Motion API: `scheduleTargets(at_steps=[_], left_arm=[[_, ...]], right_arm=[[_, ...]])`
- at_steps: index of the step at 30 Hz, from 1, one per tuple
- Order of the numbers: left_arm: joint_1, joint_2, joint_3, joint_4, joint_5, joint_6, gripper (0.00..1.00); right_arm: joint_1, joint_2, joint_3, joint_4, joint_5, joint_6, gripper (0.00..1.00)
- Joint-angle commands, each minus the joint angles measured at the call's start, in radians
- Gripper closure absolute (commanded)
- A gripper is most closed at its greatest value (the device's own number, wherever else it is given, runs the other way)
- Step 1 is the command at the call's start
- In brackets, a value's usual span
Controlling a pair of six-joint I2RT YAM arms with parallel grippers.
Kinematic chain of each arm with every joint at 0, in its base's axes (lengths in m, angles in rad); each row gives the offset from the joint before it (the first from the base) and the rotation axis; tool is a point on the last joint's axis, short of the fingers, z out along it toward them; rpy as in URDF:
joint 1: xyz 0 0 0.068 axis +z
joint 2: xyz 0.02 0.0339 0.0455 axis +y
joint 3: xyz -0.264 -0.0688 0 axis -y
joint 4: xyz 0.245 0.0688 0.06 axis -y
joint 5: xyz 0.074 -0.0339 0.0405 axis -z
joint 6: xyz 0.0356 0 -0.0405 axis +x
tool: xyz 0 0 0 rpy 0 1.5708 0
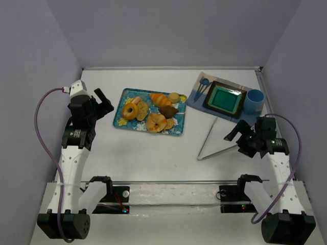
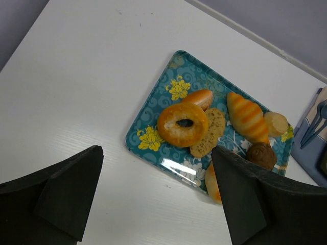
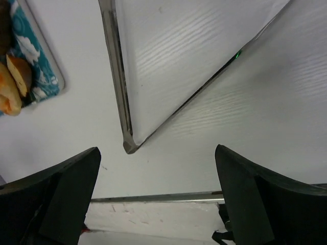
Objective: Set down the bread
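Observation:
The bread (image 1: 156, 122), a glossy golden-orange knotted roll, lies at the near edge of the teal flowered tray (image 1: 122, 120). In the left wrist view only a sliver of it (image 2: 213, 182) shows beside my right finger. My left gripper (image 1: 104, 102) is open and empty, left of the tray, over bare table (image 2: 157, 149). My right gripper (image 1: 235, 133) is open and empty at the right, near the metal tongs (image 1: 213, 141); in its own view (image 3: 157, 149) the tongs' hinge (image 3: 126, 145) lies just ahead of it.
On the tray are a ring doughnut (image 2: 182, 125), a croissant (image 2: 248, 117), a flat cookie (image 2: 209, 133) and a brown pastry (image 2: 261, 154). At the back right a green square plate (image 1: 225, 99) sits on a blue mat (image 1: 196, 101), beside a blue cup (image 1: 254, 101).

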State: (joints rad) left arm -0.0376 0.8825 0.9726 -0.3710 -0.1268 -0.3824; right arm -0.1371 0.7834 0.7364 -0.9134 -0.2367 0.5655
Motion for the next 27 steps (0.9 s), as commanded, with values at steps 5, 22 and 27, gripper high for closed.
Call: scheduleTargets(at_steps=[5, 22, 27], left_arm=[[0.002, -0.005, 0.008, 0.023, 0.003, 0.004, 0.01], [0.007, 0.012, -0.011, 0.047, -0.054, -0.001, 0.01], [0.007, 0.015, -0.017, 0.050, -0.053, -0.010, 0.01]], right_arm=[[0.441, 0.197, -0.029, 0.139, 0.223, 0.289, 0.00], [0.630, 0.580, 0.109, 0.246, 0.441, 0.491, 0.00], [0.630, 0.608, 0.112, 0.188, 0.488, 0.556, 0.00]])
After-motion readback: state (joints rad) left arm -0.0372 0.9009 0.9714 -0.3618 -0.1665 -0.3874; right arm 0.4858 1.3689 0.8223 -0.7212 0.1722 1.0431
